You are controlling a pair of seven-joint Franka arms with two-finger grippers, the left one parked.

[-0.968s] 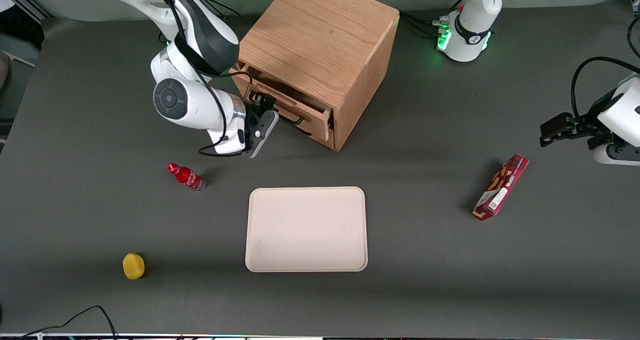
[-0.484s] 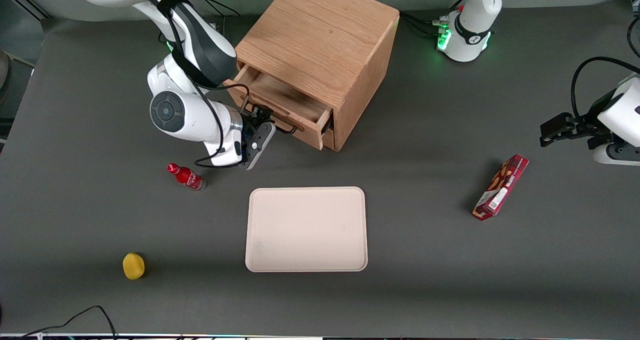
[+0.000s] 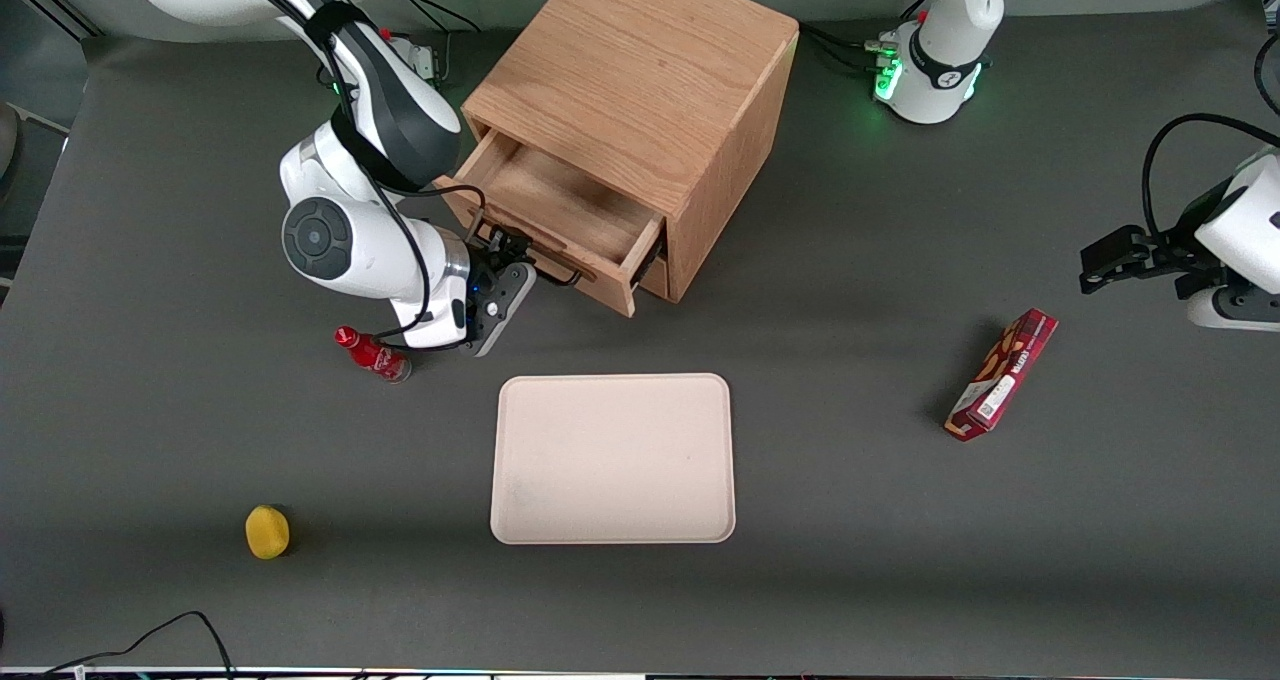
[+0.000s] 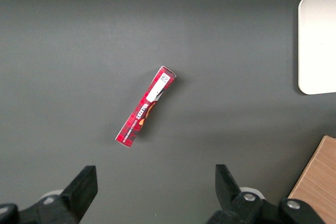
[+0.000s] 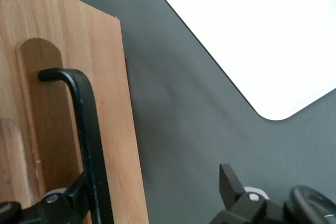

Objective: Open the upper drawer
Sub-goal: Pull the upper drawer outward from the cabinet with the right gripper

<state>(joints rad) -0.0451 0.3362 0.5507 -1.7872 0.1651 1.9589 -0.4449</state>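
The gripper (image 3: 512, 256) sat at the handle (image 5: 86, 129) of the upper drawer (image 3: 560, 222), which stood out from the cabinet (image 3: 640, 90). The bottle (image 3: 371, 352) lay just beside it, nearer the front camera; the tray (image 3: 613, 458) nearer still.

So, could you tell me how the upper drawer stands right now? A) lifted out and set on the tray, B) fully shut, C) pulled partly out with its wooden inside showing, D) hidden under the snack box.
C: the upper drawer juts from the cabinet, bare wooden inside showing, with the gripper at its black handle.
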